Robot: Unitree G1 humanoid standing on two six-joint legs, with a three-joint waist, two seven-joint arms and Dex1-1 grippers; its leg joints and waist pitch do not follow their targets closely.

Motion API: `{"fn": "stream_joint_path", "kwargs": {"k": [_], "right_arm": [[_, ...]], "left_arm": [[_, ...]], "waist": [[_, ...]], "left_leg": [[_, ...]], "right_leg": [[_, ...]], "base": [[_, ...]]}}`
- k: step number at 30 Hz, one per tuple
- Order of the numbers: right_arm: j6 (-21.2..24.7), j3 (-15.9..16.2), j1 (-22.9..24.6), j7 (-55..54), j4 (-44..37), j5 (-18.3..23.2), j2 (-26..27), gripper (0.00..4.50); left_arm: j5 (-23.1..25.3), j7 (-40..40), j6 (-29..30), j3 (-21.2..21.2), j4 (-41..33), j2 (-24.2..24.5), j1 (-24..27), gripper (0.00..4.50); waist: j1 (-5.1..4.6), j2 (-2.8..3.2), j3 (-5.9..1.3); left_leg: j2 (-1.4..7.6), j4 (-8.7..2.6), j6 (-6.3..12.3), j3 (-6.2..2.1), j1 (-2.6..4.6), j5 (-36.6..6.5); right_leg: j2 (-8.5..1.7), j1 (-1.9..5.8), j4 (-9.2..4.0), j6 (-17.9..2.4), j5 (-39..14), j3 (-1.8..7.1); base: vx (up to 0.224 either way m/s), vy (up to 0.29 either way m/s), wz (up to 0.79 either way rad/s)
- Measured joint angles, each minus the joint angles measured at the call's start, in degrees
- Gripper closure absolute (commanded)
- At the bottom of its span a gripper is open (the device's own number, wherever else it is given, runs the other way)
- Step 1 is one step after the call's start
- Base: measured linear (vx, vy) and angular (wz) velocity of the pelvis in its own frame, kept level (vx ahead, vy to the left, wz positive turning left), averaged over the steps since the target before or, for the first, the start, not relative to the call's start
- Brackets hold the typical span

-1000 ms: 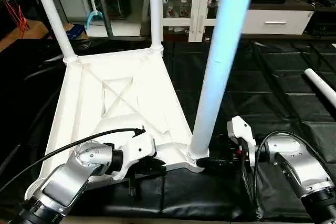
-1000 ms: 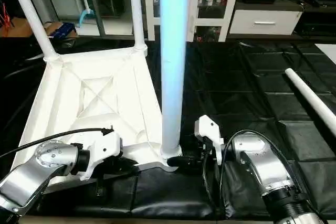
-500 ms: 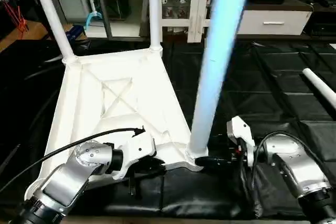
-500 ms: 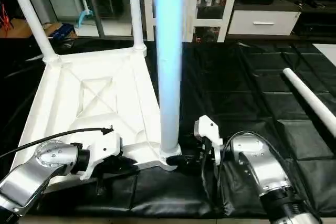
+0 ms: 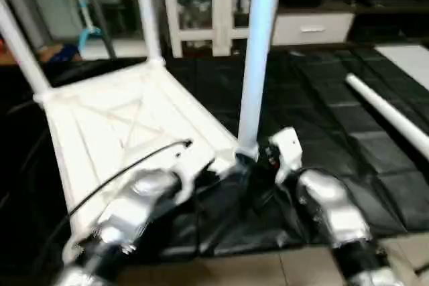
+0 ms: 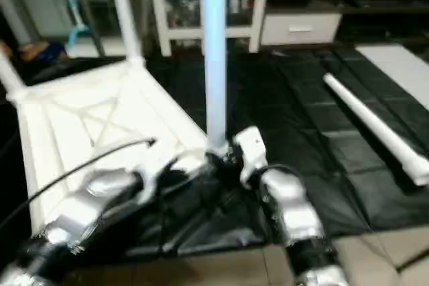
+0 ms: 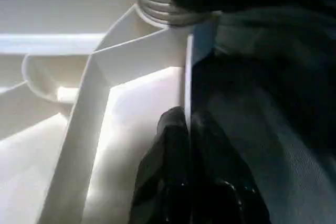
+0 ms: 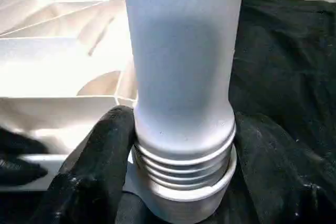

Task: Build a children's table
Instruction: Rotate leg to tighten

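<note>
Gripping the third leg (image 8: 181,66) at its threaded base, my right claw (image 8: 178,166) seats it in the tabletop's (image 5: 100,125) near corner socket; my left claw (image 7: 190,145) pinches the adjacent rim. Threads remain exposed: tilt risks cross-threading.

One white square tabletop (image 5: 100,125), upside down. Four white legs: three upright in corner sockets (image 5: 257,51) (image 5: 146,15) (image 5: 20,55), one loose on black mat (image 5: 389,113). Two silver arms (image 5: 137,195) (image 5: 328,209).
</note>
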Motion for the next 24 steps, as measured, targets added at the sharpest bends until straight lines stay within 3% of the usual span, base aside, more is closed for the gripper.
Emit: {"fn": "stream_joint_path", "kwargs": {"k": [1, 2, 3, 4, 6, 9, 11, 12, 20, 24], "right_arm": [[-0.1, -0.2, -0.1, -2.3, 0.2, -0.8, 1.0, 1.86], [-0.3, -0.2, -0.1, -4.2, 0.3, -1.5, 1.9, 1.86], [-1.0, -0.4, -0.1, -6.0, 0.3, -1.9, 2.6, 1.86], [-1.8, -0.6, -0.1, -6.6, 0.2, -2.0, 2.6, 1.86], [-2.2, -0.7, -0.1, -6.7, 0.2, -2.0, 2.8, 1.86], [-2.8, -0.7, 0.0, -6.4, 0.3, -2.2, 2.6, 1.86], [-3.0, -1.0, 0.0, -5.1, 0.3, -1.3, 2.5, 1.86], [-3.0, -1.4, 0.2, -3.5, 0.1, -0.5, 2.2, 1.30], [-1.2, -1.8, 2.4, 8.1, -4.4, 5.3, -1.4, 0.71], [3.3, 0.0, 2.6, 22.2, -10.2, 9.1, -9.9, 0.46]], "left_arm": [[0.4, 1.1, 0.2, 0.1, 0.5, -1.2, 0.0, 4.50], [0.5, 1.8, 0.3, 0.2, 0.7, -1.9, 0.0, 4.50], [0.3, 2.0, 0.4, 0.1, 0.7, -2.6, -0.5, 4.50], [0.3, 2.4, 0.3, 0.1, 0.6, -3.3, -0.5, 4.50], [0.3, 3.0, 0.3, 0.1, 0.7, -3.6, -0.5, 4.50], [0.3, 2.7, -0.2, 0.0, 0.7, -2.9, -0.5, 4.50], [0.4, 2.3, -0.5, -0.1, 0.3, -2.6, -0.3, 4.50], [0.4, 1.8, -0.9, -0.2, -0.2, -1.9, 0.0, 4.50], [0.2, -2.3, -2.8, -1.1, -3.8, 2.4, 2.1, 4.50], [-1.2, -8.0, -4.2, -2.1, -8.7, 8.1, 5.1, 4.50]], "waist": [[0.37, 0.31, -0.12], [0.70, 1.12, -0.35], [0.05, 2.74, -0.79], [-0.50, 2.64, -0.77], [-0.94, 2.30, -0.81], [-1.42, 2.45, -0.75], [-1.37, 2.42, -0.74], [-1.33, 2.43, -0.74], [-0.89, 2.47, -0.77], [-0.18, 2.58, -0.86]], "left_leg": [[-0.40, 2.99, -0.28, -2.81, -0.77, -1.1], [-0.98, 4.81, -0.16, -5.76, -0.69, -1.2], [-0.80, 3.76, -2.03, -6.80, -0.58, -2.5], [-0.55, 3.30, -1.98, -6.54, -0.79, -2.5], [-0.08, 2.50, -1.60, -5.74, -0.94, -2.2], [-0.08, 2.17, -1.45, -5.25, -0.81, -2.2], [-0.05, 1.81, -1.44, -5.04, -0.84, -2.2], [0.01, 1.70, -1.43, -4.91, -0.88, -2.1], [0.63, 1.13, -1.15, -3.81, -0.89, -1.9], [0.68, 1.14, -0.54, -3.58, -0.87, -1.5]], "right_leg": [[0.02, -0.21, -0.04, 0.0, 0.0, -0.20], [0.08, -0.38, -0.11, 0.0, 0.0, -0.82], [-0.07, -0.59, -0.47, -0.1, 0.2, -2.32], [0.44, -0.86, -1.17, -0.8, 0.7, -1.98], [1.29, -0.66, -2.71, -2.3, 2.8, -1.04], [1.26, -0.61, -3.24, -1.9, 3.3, -0.68], [1.25, -0.71, -3.52, -1.7, 3.2, -0.63], [1.25, -0.75, -3.62, -1.6, 3.4, -0.61], [1.29, -0.97, -4.05, -1.3, 3.8, -0.61], [1.28, -0.93, -4.22, -1.2, 3.7, -0.50]], "base": [[0.037, -0.084, -0.20], [0.042, 0.033, -0.42], [0.042, 0.033, -0.42], [0.000, 0.000, 0.00], [-0.037, 0.005, 0.28], [0.000, 0.000, 0.00], [0.000, 0.000, 0.00], [0.000, 0.000, 0.00], [0.000, 0.000, 0.00], [0.000, 0.000, 0.00]]}}
